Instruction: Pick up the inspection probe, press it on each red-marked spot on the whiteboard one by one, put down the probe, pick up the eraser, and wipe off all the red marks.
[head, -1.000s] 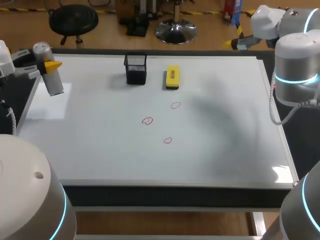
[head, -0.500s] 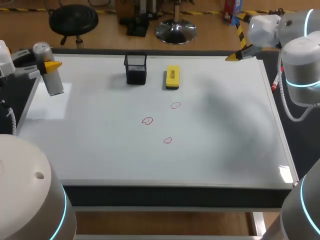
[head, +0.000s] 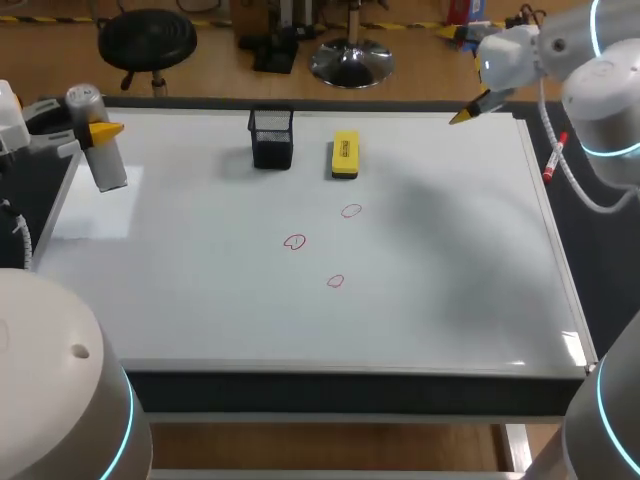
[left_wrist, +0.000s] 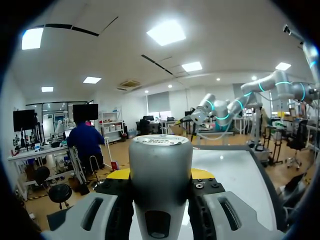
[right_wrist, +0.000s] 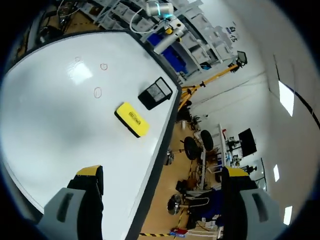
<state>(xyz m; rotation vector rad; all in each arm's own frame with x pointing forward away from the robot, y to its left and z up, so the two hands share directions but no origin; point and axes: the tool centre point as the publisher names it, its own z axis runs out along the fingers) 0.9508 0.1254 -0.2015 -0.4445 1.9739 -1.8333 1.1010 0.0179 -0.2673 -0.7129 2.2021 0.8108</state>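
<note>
No text can be read with any certainty. The yellow eraser (head: 344, 155) has a dark label strip along its top face, and the print on it is too small to make out in the head view or the right wrist view. The round cap of the inspection probe (left_wrist: 161, 141) has a ring of fine print, also illegible. The red marks (head: 293, 242) on the whiteboard (head: 450, 260) are hand-drawn loops, not letters or numbers.
</note>
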